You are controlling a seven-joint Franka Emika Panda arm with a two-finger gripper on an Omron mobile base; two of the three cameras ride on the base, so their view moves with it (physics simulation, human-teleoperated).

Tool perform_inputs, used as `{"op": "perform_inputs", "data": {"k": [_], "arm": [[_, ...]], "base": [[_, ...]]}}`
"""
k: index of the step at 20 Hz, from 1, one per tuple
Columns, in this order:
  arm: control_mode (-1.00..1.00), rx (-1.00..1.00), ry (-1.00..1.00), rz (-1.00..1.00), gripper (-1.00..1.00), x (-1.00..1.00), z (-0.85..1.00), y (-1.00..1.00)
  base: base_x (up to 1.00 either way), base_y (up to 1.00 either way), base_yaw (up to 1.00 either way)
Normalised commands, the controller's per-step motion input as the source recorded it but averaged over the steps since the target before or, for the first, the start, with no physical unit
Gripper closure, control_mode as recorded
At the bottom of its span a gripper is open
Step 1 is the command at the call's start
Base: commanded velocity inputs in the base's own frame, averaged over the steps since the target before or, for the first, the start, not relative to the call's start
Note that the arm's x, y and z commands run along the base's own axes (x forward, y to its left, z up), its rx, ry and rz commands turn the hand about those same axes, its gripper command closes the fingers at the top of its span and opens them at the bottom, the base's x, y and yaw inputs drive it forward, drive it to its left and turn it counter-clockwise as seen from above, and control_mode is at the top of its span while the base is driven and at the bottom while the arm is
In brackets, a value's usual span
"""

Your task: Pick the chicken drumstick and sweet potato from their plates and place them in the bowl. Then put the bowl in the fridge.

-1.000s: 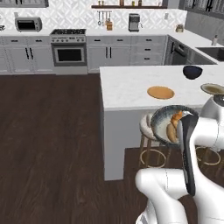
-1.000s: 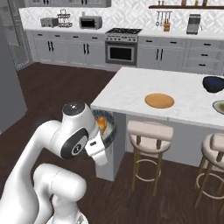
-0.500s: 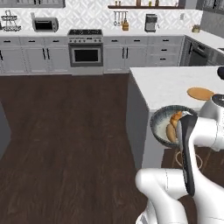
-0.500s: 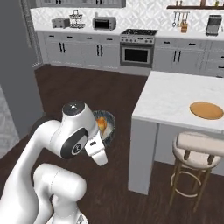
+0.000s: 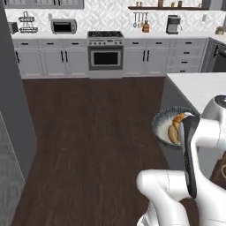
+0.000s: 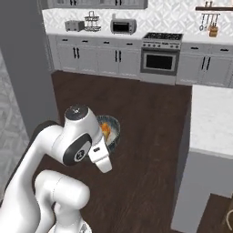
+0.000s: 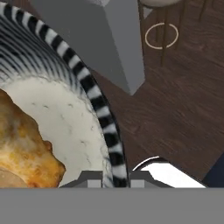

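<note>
Item: bowl, grey-blue speckled, carried in the air above the dark wood floor, clear of the white bench. Contents: chicken drumstick, golden-brown and lumpy; sweet potato, tan, alongside it. Jaws of the gripper clamped tight on the bowl's striped rim. Fridge, grey, at the left.

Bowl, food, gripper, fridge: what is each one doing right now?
bowl: lifted off the counter, carried in the air over the dark floor.
chicken drumstick: lying inside the bowl.
sweet potato: lying inside the bowl beside the drumstick.
gripper: shut on the bowl's rim.
fridge: grey side showing; door hidden.
</note>
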Motion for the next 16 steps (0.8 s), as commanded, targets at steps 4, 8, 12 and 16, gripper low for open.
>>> {"op": "perform_inputs", "data": {"k": [4,8,12,16], "arm": [[1.0,0.0,0.0,0.0,1.0,0.0,0.0,0.0],[1.0,0.0,0.0,0.0,1.0,0.0,0.0,0.0],[1.0,0.0,0.0,0.0,1.0,0.0,0.0,0.0],[1.0,0.0,0.0,0.0,1.0,0.0,0.0,0.0]], "base": [[1.0,1.0,0.0],[1.0,0.44,0.12],[1.0,0.09,0.13],[1.0,-0.35,0.33]]}}
